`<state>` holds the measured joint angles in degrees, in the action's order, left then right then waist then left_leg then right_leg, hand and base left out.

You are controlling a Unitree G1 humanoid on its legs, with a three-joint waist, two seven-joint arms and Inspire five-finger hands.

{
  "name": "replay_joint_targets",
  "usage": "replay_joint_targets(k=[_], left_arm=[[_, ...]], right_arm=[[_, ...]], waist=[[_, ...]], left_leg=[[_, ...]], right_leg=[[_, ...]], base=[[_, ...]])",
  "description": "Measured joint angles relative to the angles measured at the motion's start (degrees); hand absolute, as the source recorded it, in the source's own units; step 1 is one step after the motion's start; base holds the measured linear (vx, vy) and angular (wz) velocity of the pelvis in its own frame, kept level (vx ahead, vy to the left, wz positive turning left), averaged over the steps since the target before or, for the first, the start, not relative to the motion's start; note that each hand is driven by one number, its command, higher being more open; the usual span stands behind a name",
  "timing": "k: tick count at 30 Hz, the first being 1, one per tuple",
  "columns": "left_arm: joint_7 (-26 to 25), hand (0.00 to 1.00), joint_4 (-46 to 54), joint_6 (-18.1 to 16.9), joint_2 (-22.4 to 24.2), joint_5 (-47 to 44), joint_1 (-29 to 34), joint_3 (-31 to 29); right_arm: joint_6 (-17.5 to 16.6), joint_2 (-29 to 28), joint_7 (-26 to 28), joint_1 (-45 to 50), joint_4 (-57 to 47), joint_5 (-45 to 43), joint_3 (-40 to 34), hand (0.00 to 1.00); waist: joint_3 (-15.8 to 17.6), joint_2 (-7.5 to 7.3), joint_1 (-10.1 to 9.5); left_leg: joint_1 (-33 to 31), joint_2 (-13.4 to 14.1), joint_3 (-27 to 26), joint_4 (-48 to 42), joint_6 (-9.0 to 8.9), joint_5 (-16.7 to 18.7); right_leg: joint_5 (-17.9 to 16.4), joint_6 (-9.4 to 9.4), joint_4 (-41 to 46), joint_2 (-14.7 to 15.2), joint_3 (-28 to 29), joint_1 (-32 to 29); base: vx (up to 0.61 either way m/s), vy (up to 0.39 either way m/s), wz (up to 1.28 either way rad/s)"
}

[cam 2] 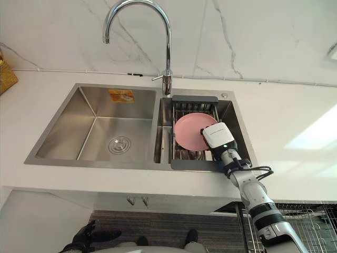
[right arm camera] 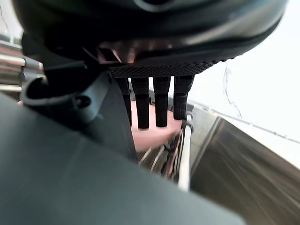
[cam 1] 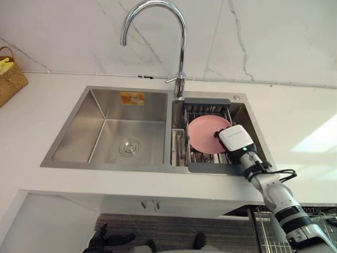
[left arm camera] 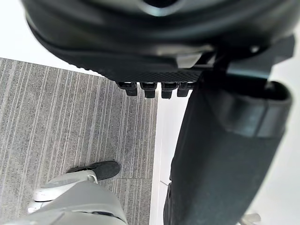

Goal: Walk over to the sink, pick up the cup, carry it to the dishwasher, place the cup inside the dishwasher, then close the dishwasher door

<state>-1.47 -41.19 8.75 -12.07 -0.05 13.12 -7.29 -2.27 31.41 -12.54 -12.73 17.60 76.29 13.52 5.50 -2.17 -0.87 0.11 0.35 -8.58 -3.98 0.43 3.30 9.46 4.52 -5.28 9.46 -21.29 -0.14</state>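
One plate, pink and showing as a flat round face, sits in the rack across the right basin of the sink, likely left there to drain. The right hand is over its right edge with fingers straight, gripping nothing, probably lining up a grasp. The left hand hangs low and idle; it is open. The wire basket below looks like the open dishwasher, handy for the carry.
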Motion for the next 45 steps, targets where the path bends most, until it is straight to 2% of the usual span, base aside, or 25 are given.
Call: replay_joint_targets(k=[9, 18, 21, 25, 29, 33, 36, 37, 39, 42, 45], left_arm=[[-2.3, 1.00, -2.0, -1.9, 0.7, 0.0, -0.7, 0.0], [-3.7, 1.00, -2.1, -3.9, 1.8, 0.0, -0.8, -0.1], [-4.4, 1.00, -2.1, -4.1, 2.1, 0.0, -0.9, -0.1], [-4.9, 1.00, -2.0, -4.1, 2.7, 0.0, -0.9, -0.2], [-5.1, 1.00, -1.9, -4.1, 3.4, 0.0, -0.9, -0.2], [-5.8, 1.00, -1.8, -3.5, 4.4, -0.1, -1.3, -0.3], [-5.9, 1.00, -1.7, -2.9, 4.6, -0.1, -1.6, -0.3], [-6.0, 1.00, -1.7, -2.7, 4.7, 0.0, -1.7, -0.3], [-6.2, 1.00, -1.7, -2.3, 4.9, 0.0, -1.7, -0.4], [-7.0, 1.00, -1.7, -1.4, 5.4, 0.0, -1.7, -0.4], [-7.0, 1.00, -1.4, -0.5, 5.5, 0.0, -1.7, -0.6]], right_arm=[[-0.3, -0.1, -2.2, -0.3, 0.0, -1.0, 0.9, 0.00], [-0.2, -0.3, -10.5, 0.1, -0.1, -10.9, -0.1, 0.00], [0.2, -1.5, -12.7, 1.6, -0.7, -17.7, -2.6, 0.00], [1.0, -4.4, -17.4, 1.6, -3.8, -31.4, -9.5, 0.00], [1.7, -5.9, -17.7, 1.1, -4.8, -41.4, -13.8, 0.00], [3.4, -9.7, -17.3, 1.0, -4.7, -52.0, -16.9, 0.00], [4.3, -11.9, -17.0, 1.0, -4.7, -56.4, -17.7, 0.00], [4.6, -12.7, -16.9, 1.0, -4.7, -57.3, -17.8, 1.00], [4.6, -13.8, -16.5, 1.0, -4.7, -58.6, -17.9, 1.00], [4.4, -14.5, -12.8, 1.0, -4.8, -58.6, -18.2, 1.00], [2.9, -13.6, -8.5, 1.0, -5.5, -49.5, -17.0, 1.00]], waist=[[0.2, 0.29, -0.03], [1.0, 1.66, 0.63], [1.2, 2.09, 0.64], [1.0, 3.07, 0.40], [0.7, 3.50, 0.28], [0.7, 3.47, 0.48], [0.6, 3.43, 0.48], [0.6, 3.43, 0.48], [0.6, 3.43, 0.49], [0.6, 3.41, 0.42], [0.6, 3.37, 0.45]], left_leg=[[0.0, 0.5, 0.0, 0.0, -0.31, -0.2], [0.3, 0.9, -0.7, -0.2, -0.50, -0.1], [0.4, 1.1, -0.9, -0.2, -0.76, 0.0], [0.6, 1.5, -1.1, -0.3, -0.96, 0.1], [1.0, 1.6, -1.2, -0.2, -1.03, 0.2], [1.7, 1.5, -1.4, -0.1, -1.00, 0.2], [2.1, 1.5, -1.4, -0.1, -1.00, 0.2], [2.1, 1.5, -1.5, -0.1, -1.01, 0.2], [2.1, 1.5, -1.6, -0.1, -1.01, 0.2], [2.1, 1.5, -1.6, 0.0, -1.01, 0.2], [2.1, 1.5, -1.6, 0.2, -1.01, 0.2]], right_leg=[[0.0, -0.05, 0.0, -0.4, 0.0, 0.0], [0.1, -0.18, 0.0, -0.8, 0.7, 0.0], [-0.1, -0.45, 0.0, -1.0, 0.8, -0.1], [-0.2, -0.63, 0.0, -1.4, 1.0, -0.1], [-0.2, -0.62, 0.0, -1.6, 1.1, 0.2], [-0.2, -0.62, 0.0, -1.5, 1.2, 0.7], [-0.2, -0.62, 0.0, -1.5, 1.3, 1.0], [-0.2, -0.62, 0.0, -1.4, 1.3, 1.0], [-0.2, -0.62, 0.0, -1.4, 1.4, 1.0], [-0.2, -0.61, 0.0, -1.4, 1.4, 1.0], [-0.2, -0.61, 0.0, -1.4, 1.4, 0.9]], base=[[0.00, 0.000, 0.00], [-0.01, 0.005, -0.04], [0.00, -0.001, -0.04], [0.00, -0.003, -0.03], [0.00, 0.000, 0.00], [0.00, 0.000, 0.00], [-0.03, 0.018, -0.01], [0.00, 0.000, 0.00], [0.00, 0.000, 0.00], [0.00, 0.000, 0.00], [0.00, 0.000, 0.00]])
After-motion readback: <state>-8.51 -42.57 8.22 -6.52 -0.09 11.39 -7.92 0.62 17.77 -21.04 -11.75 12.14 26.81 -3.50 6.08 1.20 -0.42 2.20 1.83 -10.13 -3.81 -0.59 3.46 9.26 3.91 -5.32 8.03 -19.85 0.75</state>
